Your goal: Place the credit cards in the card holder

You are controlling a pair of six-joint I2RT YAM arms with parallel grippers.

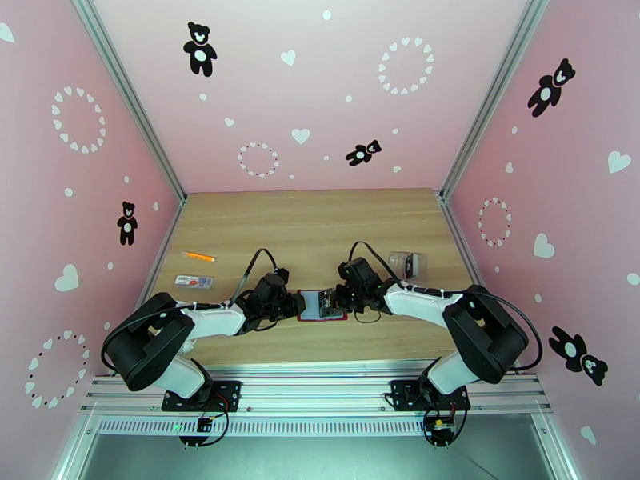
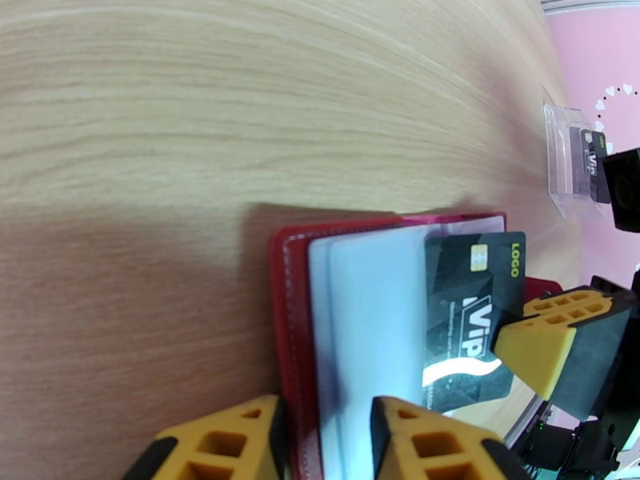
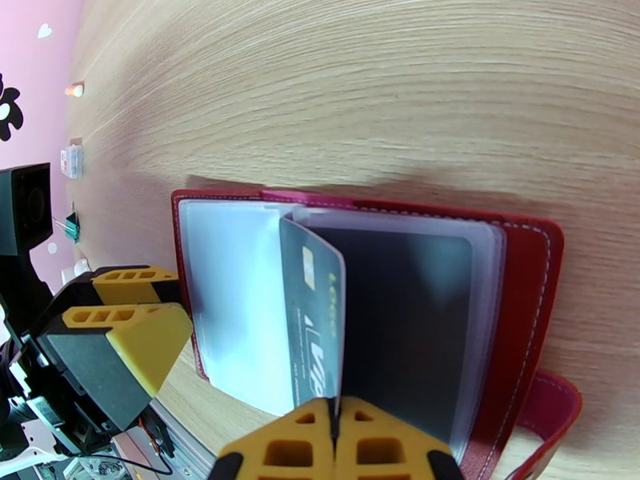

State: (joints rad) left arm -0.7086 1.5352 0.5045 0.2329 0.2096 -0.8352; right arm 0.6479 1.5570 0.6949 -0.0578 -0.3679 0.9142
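**Left gripper** (image 2: 324,434): jaws part-way closed, clamped across the near edge of the holder (image 2: 292,314). The red cover and clear sleeves (image 2: 368,314) sit between the fingers. The holder lies open on the table (image 2: 160,114), directly ahead of this gripper and between the two tools.

**Right gripper** (image 3: 336,418): jaws fully closed, pinching one card (image 3: 314,322) by its near edge. The card is dark, with a chip and "VIP" lettering visible. It stands on edge straight ahead of the fingertips, over the middle of the holder, among the sleeves. Whether its far edge has entered a sleeve cannot be told. The snap tab (image 3: 552,410) lies just beside this gripper's fingers.

The two grippers face each other across the holder, close but apart.

**Case** (image 2: 572,162): clear plastic, beyond the right gripper and off to its right, well apart. It holds more dark cards (image 2: 592,158).

**Strip** (image 1: 194,281): white and red, flat on the table, well apart on the outer side of the left gripper.
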